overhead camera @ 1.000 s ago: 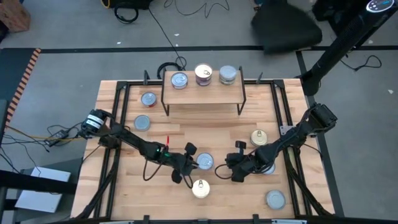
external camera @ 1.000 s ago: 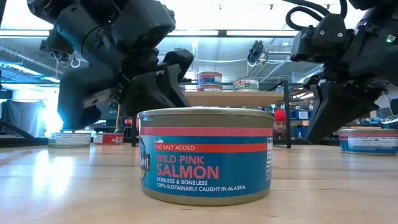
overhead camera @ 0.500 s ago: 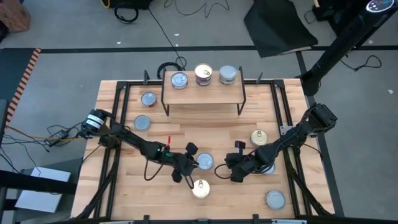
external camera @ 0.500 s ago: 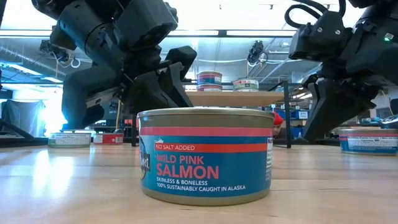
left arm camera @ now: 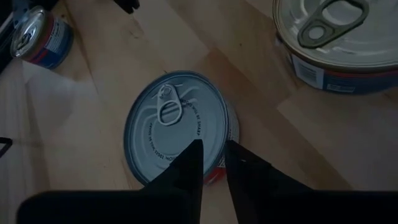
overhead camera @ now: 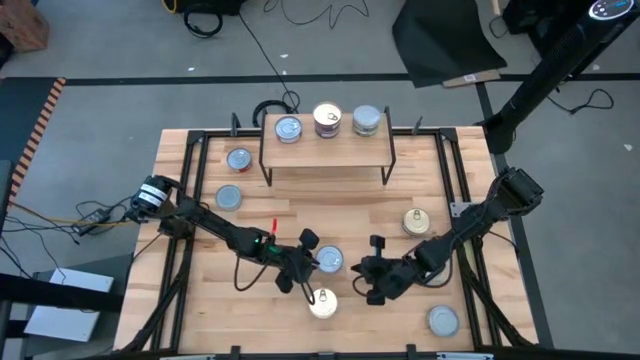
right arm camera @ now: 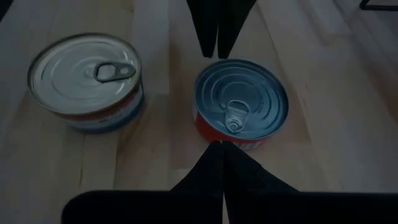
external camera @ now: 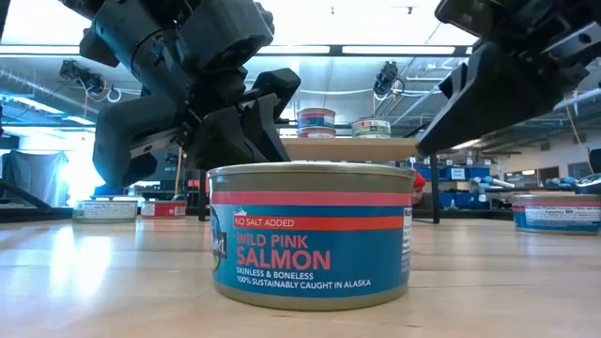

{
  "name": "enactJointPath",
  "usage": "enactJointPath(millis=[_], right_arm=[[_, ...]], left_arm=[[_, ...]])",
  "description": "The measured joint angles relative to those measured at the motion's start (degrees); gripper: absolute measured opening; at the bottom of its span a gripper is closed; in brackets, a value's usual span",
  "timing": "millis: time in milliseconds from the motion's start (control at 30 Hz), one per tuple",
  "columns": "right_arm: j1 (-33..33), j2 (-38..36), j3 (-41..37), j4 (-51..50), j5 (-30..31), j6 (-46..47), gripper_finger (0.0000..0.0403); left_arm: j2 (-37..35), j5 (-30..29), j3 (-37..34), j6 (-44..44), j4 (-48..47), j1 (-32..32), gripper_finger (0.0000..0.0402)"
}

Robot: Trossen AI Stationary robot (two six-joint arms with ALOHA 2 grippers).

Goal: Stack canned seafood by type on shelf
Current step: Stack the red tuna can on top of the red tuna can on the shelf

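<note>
A tin with a bluish top and red side (overhead camera: 329,260) (left arm camera: 177,124) (right arm camera: 241,102) rests flat on the table between my two grippers. My left gripper (overhead camera: 308,262) (left arm camera: 212,149) stands at its left rim, fingers a narrow gap apart. My right gripper (overhead camera: 362,272) (right arm camera: 217,149) is shut, its tips just short of the tin's right side. A salmon tin (overhead camera: 322,302) (external camera: 310,235) stands closer to the near edge. The shelf (overhead camera: 325,150) at the far edge carries tins in three places (overhead camera: 327,120). My left gripper slants down from the table's left. One fingertip (left arm camera: 196,149) shows over the tin's top and the other (left arm camera: 233,152) at its rim (left arm camera: 214,168); whether they touch, I cannot tell. My right gripper points its shut tips at the foot of the tin's side (right arm camera: 227,142); I cannot tell if they touch it.
Loose tins stand at the far left (overhead camera: 238,158) (overhead camera: 228,197), at the right (overhead camera: 416,221) and at the near right corner (overhead camera: 443,320). The shelf's black legs (overhead camera: 266,170) stand on the table's far part. The wood between shelf and grippers is bare.
My right gripper has moved toward the near edge and a little left, rising slightly and tipping, and has stayed shut. The tins have kept their places.
</note>
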Motion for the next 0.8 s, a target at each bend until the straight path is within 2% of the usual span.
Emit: enactJointPath(millis=[567, 800], right_arm=[[0.0, 0.0, 0.0, 1.27, 0.06, -1.26, 0.0003], [0.0, 0.0, 0.0, 1.31, 0.1, -1.66, 0.0003]], left_arm=[[3.29, 0.16, 0.17, 0.18, 1.5, 0.72, 0.0071], [3.43, -2.16, 0.15, 0.2, 1.92, 0.67, 0.0035]])
